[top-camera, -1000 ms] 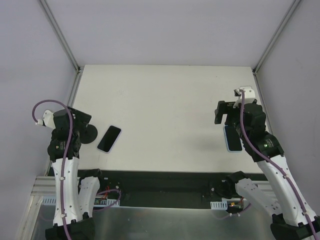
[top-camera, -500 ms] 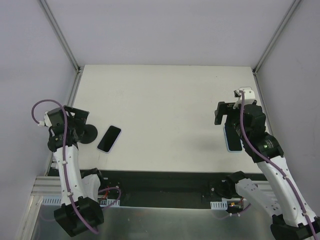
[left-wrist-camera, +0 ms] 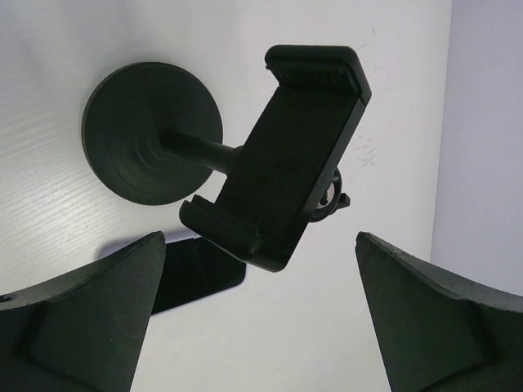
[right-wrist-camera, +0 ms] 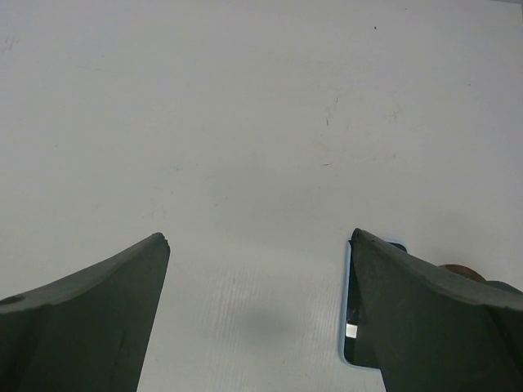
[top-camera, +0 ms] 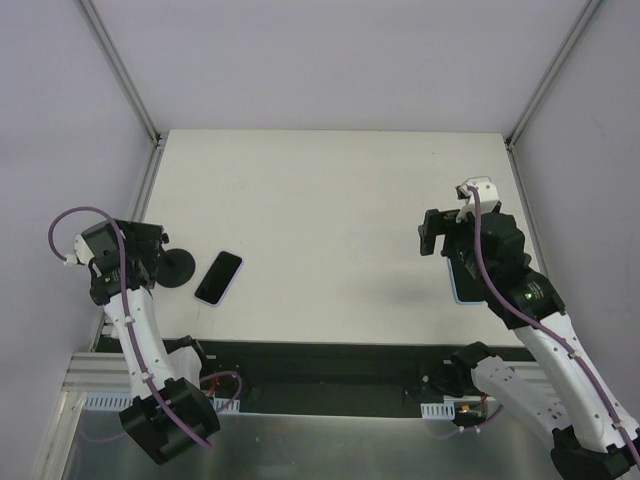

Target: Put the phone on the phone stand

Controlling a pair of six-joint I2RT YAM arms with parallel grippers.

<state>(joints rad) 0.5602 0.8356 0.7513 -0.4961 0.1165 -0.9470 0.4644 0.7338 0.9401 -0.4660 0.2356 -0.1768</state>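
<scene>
The phone stand (top-camera: 177,268) is dark, with a round disc base (left-wrist-camera: 151,135) and a slanted clamp plate (left-wrist-camera: 296,151). It stands at the table's left edge. A black phone (top-camera: 219,277) lies flat just right of it, and part of it shows in the left wrist view (left-wrist-camera: 196,278). My left gripper (top-camera: 150,256) is open and empty, just left of the stand and facing it (left-wrist-camera: 260,327). A second phone in a blue case (top-camera: 461,287) lies under my right arm, its corner showing in the right wrist view (right-wrist-camera: 353,331). My right gripper (top-camera: 434,232) is open and empty above bare table (right-wrist-camera: 260,318).
The white table (top-camera: 330,200) is walled by grey panels on the left, back and right. A black strip (top-camera: 320,360) runs along its near edge by the arm bases.
My left gripper has drawn back to the left, off the stand, and turned to face it. My right gripper has shifted a little left. Both phones and the stand lie as before.
</scene>
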